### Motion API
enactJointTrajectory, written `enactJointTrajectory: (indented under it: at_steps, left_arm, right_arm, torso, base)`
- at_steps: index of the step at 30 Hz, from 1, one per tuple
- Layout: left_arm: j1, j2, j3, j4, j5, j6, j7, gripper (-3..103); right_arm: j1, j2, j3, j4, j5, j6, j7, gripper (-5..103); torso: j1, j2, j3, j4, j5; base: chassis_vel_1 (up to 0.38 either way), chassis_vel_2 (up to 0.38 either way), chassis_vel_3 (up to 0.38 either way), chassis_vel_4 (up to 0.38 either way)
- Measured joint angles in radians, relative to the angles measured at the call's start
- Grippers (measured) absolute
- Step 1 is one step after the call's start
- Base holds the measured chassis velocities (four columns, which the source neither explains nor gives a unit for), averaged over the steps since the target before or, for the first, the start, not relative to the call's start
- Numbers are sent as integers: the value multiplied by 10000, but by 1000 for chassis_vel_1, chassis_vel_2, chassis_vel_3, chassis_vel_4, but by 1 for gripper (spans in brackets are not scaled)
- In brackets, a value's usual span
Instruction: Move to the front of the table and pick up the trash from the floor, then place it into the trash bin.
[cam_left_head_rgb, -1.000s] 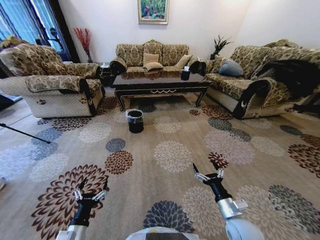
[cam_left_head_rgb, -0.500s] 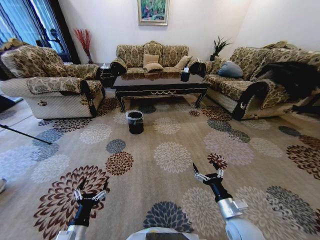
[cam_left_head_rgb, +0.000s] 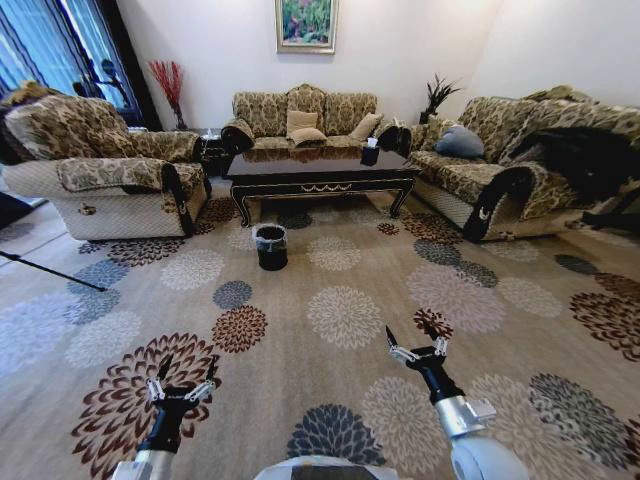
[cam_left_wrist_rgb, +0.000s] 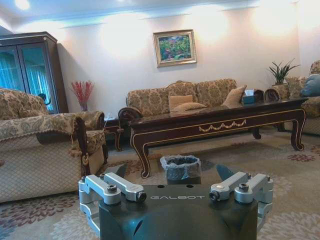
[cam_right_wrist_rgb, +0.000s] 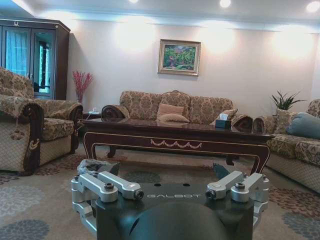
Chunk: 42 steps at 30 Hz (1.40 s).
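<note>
Beige carpet (cam_left_head_rgb: 330, 330) covers the floor between robot and table (cam_left_head_rgb: 320, 170). The bin (cam_left_head_rgb: 270, 245) stands on it just before the table's left front leg, liner over its rim. Against the earlier frames the whole head view has shifted slightly, the sofa and table sitting a little lower; the camera has moved, not the furniture. Left gripper (cam_left_head_rgb: 182, 380) and right gripper (cam_left_head_rgb: 414, 342) are held level well above the carpet, both spread wide and empty, posture unchanged. No trash can be made out.

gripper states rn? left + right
Left gripper: open, holding nothing, well above the floor.
Right gripper: open, holding nothing, also over the floor.
</note>
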Motion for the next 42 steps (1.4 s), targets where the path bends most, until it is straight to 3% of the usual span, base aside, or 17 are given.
enactJointTrajectory:
  at_steps: [33, 42]
  left_arm:
    - [0, 0, 0, 0, 0, 0, 0, 100]
    - [0, 0, 0, 0, 0, 0, 0, 100]
  right_arm:
    - [0, 0, 0, 0, 0, 0, 0, 100]
    - [0, 0, 0, 0, 0, 0, 0, 100]
  torso:
    - [529, 1361, 834, 0, 0]
    - [606, 1556, 950, 0, 0]
  base:
    - [0, 0, 0, 0]
    - [0, 0, 0, 0]
